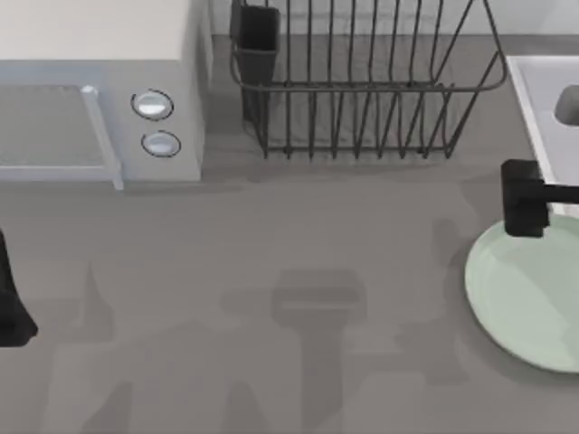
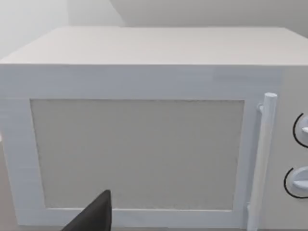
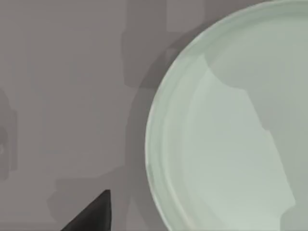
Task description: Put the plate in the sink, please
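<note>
Hovering: right gripper [image 1: 523, 210] over plate [image 1: 529, 294] rim, jaws' state untellable; risking plate sliding off desk [image 1: 271, 271] short of sink [image 1: 543, 99].

Plate [image 1: 529, 294]: at the counter's right edge, cut off by the top view's right border; its far rim is hidden under the right gripper [image 1: 525, 201]. Cut off on two sides in the right wrist view.
Sink [image 1: 534, 99]: right rear corner of the counter, cut by the border; drain partly in view.
Right gripper: one dark finger in view by the plate's rim, the rest cut off at the right border.
Left gripper [image 1: 11, 303]: cut off at the left border.
Microwave [image 1: 99, 108], rack [image 1: 362, 81]: cropped at the top border.
</note>
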Tool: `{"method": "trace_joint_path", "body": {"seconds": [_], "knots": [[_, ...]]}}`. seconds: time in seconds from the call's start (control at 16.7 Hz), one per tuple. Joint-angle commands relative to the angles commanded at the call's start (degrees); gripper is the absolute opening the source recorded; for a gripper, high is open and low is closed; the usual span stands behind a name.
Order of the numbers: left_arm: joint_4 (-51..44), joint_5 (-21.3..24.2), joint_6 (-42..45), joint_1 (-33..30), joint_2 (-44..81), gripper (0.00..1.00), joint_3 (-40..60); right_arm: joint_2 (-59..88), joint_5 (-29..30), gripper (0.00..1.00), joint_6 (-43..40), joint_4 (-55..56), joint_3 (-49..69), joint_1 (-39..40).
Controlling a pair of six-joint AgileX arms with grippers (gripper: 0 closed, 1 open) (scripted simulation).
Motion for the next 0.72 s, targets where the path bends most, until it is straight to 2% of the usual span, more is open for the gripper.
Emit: {"method": "trace_joint_path", "body": {"seconds": [0.36,0.72], "knots": [[0.0,0.0,0.0,0.0,0.0,1.00,0.0,23.8,0.0,1.00,5.1,-13.3,16.9,4.9],[0.0,0.0,0.0,0.0,0.0,1.00,0.0,27.9,0.0,1.00,6.1,-15.9,20.1,5.8]]}}
